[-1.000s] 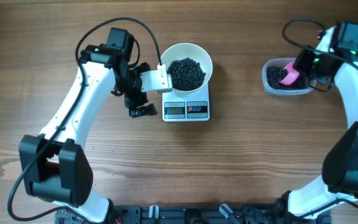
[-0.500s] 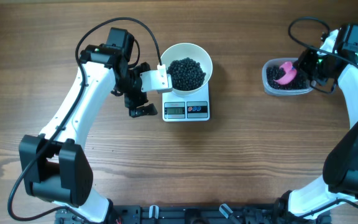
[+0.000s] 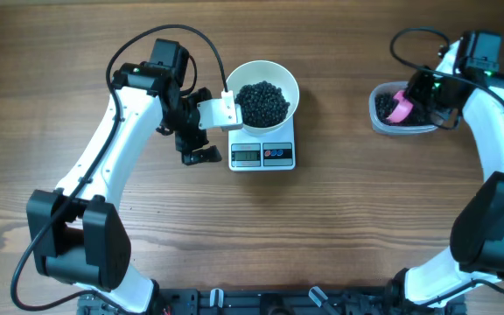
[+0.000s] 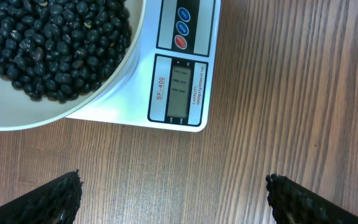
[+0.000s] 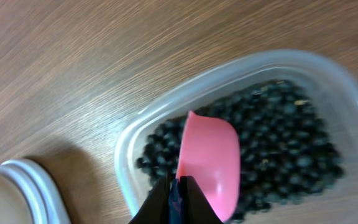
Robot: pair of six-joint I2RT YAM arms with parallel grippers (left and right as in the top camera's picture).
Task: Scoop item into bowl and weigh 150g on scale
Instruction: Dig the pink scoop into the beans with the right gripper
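The white bowl (image 3: 278, 74) stands on the small white scale (image 3: 263, 155) and holds a heap of black beans (image 3: 262, 102); the left wrist view shows bowl (image 4: 73, 106), beans (image 4: 55, 43) and scale display (image 4: 179, 93), digits unreadable. My left gripper (image 3: 196, 149) hangs open just left of the scale, with only bare wood between its fingertips (image 4: 64, 190). My right gripper (image 3: 418, 94) is shut on the handle of a pink scoop (image 5: 210, 165), which lies in the clear tub (image 5: 260, 65) on more black beans (image 5: 278, 137). No beans show on the scoop's pink face.
The clear tub (image 3: 377, 118) sits at the far right of the wooden table, well apart from the scale. Black cables loop behind both arms near the back edge. Bare wood lies between the scale and the tub.
The right wrist has swung slightly left and the pink scoop has shifted and tilted inside the tub. The left arm, bowl and scale have not moved.
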